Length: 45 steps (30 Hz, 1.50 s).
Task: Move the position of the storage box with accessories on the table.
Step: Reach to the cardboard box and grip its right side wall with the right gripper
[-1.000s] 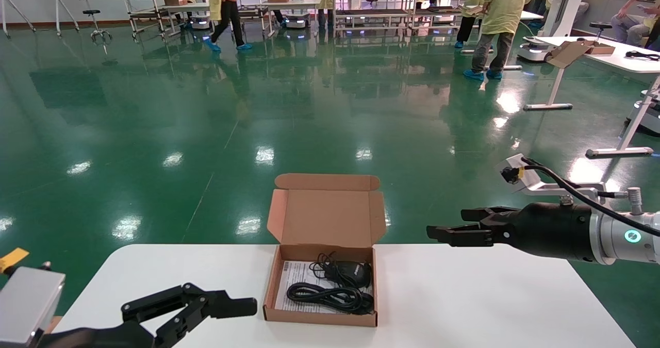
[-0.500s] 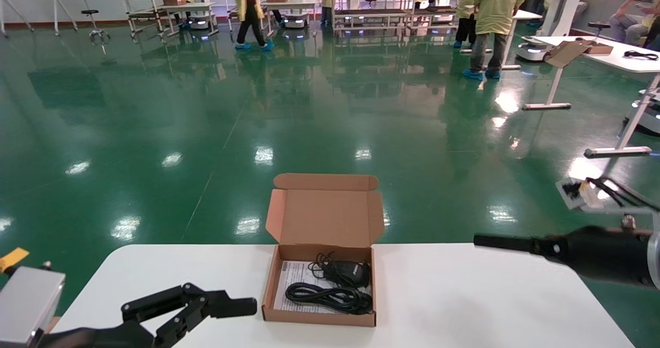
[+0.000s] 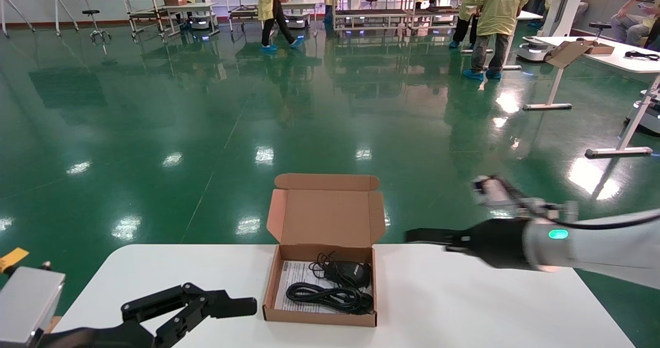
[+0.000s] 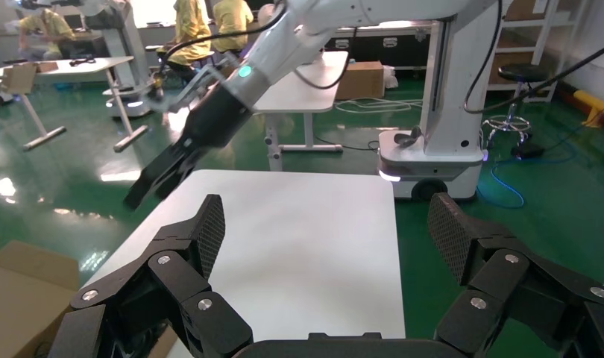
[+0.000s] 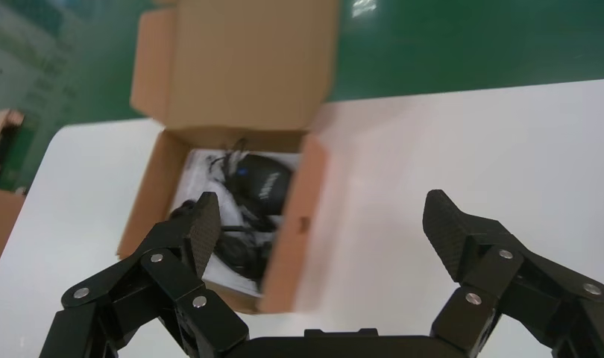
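The storage box (image 3: 319, 318), a shallow brown cardboard mailer, sits at the middle of the white table (image 3: 464, 307) with its lid (image 3: 326, 216) standing up at the far side. Inside lie the accessories: a black mouse (image 3: 349, 272), its coiled cable (image 3: 325, 296) and a white printed sheet (image 3: 293, 282). My right gripper (image 3: 418, 235) hovers above the table just right of the lid, pointing at the box. In the right wrist view the right gripper (image 5: 323, 218) is open over the box's right wall (image 5: 293, 246), with the mouse (image 5: 263, 183) beyond. My left gripper (image 3: 234, 307) rests open, left of the box.
Green floor drops away past the table's far edge (image 3: 206, 245). White desks (image 3: 613, 54) with a cardboard box stand far right. People in yellow coats (image 3: 495, 7) walk in the distance. A white robot base (image 4: 433, 156) stands beyond the table's right end.
My right gripper pulled back to the right half a second ago, then swung left and now sits closer to the box's lid. The left gripper and the box have not moved.
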Motion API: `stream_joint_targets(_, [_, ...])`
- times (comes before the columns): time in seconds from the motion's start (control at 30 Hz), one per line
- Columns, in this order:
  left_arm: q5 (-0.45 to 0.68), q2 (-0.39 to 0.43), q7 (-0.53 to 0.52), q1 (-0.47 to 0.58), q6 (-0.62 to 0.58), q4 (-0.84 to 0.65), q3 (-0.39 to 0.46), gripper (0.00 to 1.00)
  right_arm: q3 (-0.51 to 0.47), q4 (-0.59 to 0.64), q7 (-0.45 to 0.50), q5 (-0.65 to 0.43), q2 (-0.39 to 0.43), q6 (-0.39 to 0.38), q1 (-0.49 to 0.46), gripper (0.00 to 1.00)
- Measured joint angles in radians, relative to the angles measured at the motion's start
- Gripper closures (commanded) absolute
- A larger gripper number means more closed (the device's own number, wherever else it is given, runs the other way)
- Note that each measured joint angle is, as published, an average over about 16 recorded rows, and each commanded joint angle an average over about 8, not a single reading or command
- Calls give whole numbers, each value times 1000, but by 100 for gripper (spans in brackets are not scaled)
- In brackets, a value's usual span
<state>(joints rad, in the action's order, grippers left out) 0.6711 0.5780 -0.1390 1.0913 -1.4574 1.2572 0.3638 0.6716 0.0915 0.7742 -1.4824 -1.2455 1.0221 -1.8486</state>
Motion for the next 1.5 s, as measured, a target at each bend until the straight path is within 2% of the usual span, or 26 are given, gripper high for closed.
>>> stream_joint_targets(0.17, [0, 0, 0, 0, 0, 0, 0, 0, 21, -48, 73, -33, -72, -67, 32, 0])
stream_joint_targets(0.33, [0, 0, 0, 0, 0, 0, 0, 0, 50, -111, 157, -70, -110, -124, 69, 0])
stream_joint_targets(0.57, [0, 0, 0, 0, 0, 0, 0, 0, 100, -205, 284, -119, -119, -177, 119, 0])
stream_joint_targets(0.83, [0, 0, 0, 0, 0, 0, 0, 0, 162, -274, 399, -155, -117, -202, 153, 0])
stream_joint_targets(1.1, [0, 0, 0, 0, 0, 0, 0, 0, 215, -309, 468, -171, -116, -220, 176, 0])
stream_joint_targets(1.5, [0, 0, 0, 0, 0, 0, 0, 0, 275, -336, 518, -163, -117, -255, 206, 0])
